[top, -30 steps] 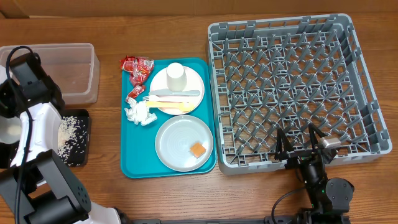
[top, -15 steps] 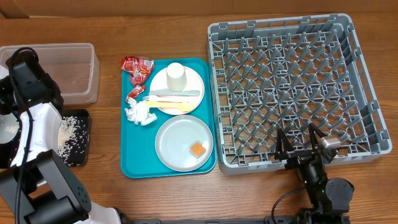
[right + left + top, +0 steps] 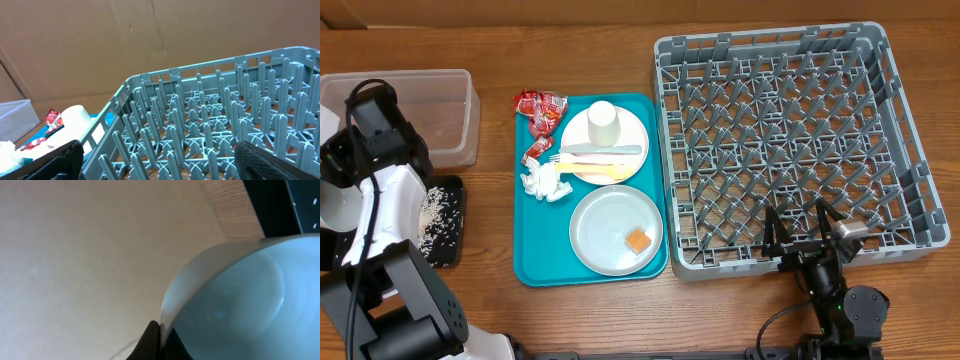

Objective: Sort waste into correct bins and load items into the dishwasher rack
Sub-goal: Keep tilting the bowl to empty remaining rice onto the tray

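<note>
My left gripper point(image 3: 342, 180) is shut on the rim of the small grey bowl point(image 3: 332, 210) at the far left, beside the black tray point(image 3: 448, 250), which holds loose rice point(image 3: 432, 210). In the left wrist view the fingertips point(image 3: 156, 339) pinch the bowl's point(image 3: 250, 300) edge. The clear tub point(image 3: 445, 110) stands behind. On the teal tray point(image 3: 535, 265) lie red wrappers point(image 3: 540, 108), a napkin point(image 3: 544, 182), a pale plate point(image 3: 630, 130) with a white cup point(image 3: 603, 118) and cutlery point(image 3: 600, 160), and a grey plate point(image 3: 605, 225) with an orange cube point(image 3: 638, 240). My right gripper point(image 3: 805, 235) is open and empty at the dishwasher rack's point(image 3: 790, 140) front edge.
The right wrist view looks across the rack's pegs point(image 3: 215, 125) with my open gripper point(image 3: 160, 167) low in front; the cup point(image 3: 75, 120) and a wrapper point(image 3: 52, 119) show at the left. A cardboard wall point(image 3: 150, 40) stands behind the table.
My left arm has shifted slightly to the right with the bowl still in its grip. The right arm has not moved.
</note>
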